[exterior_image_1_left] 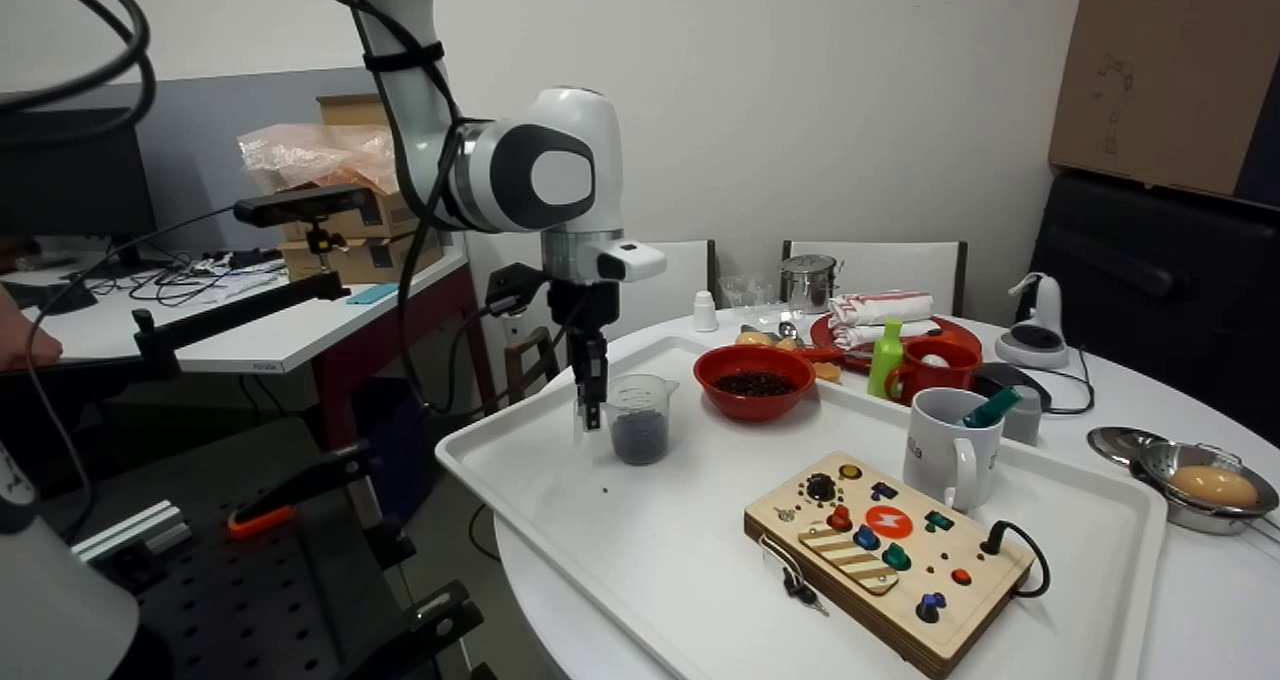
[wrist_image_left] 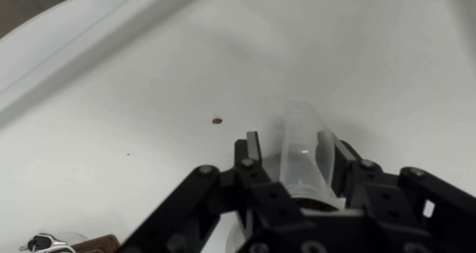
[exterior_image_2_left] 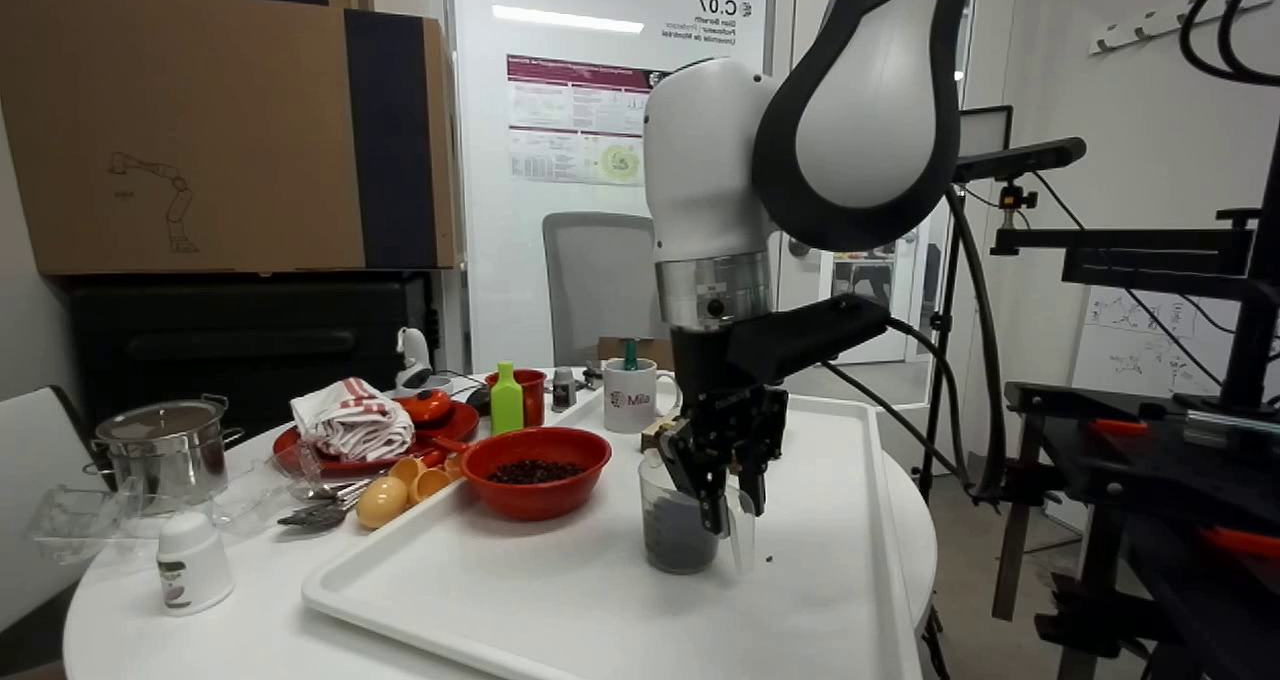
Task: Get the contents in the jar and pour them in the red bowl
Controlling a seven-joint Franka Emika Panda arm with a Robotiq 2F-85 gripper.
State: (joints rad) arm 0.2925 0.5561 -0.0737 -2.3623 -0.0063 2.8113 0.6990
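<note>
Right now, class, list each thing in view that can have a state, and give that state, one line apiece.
Clear measuring cup, upright, partly filled with dark contents
Gripper, open, straddling the cup's handle
Red bowl, upright, dark pieces inside
White Mila mug, upright, green object sticking out
Lime-green bottle, upright
Striped towel, bundled
Wooden switch board, face up
Small steel pan, uncovered, egg inside
</note>
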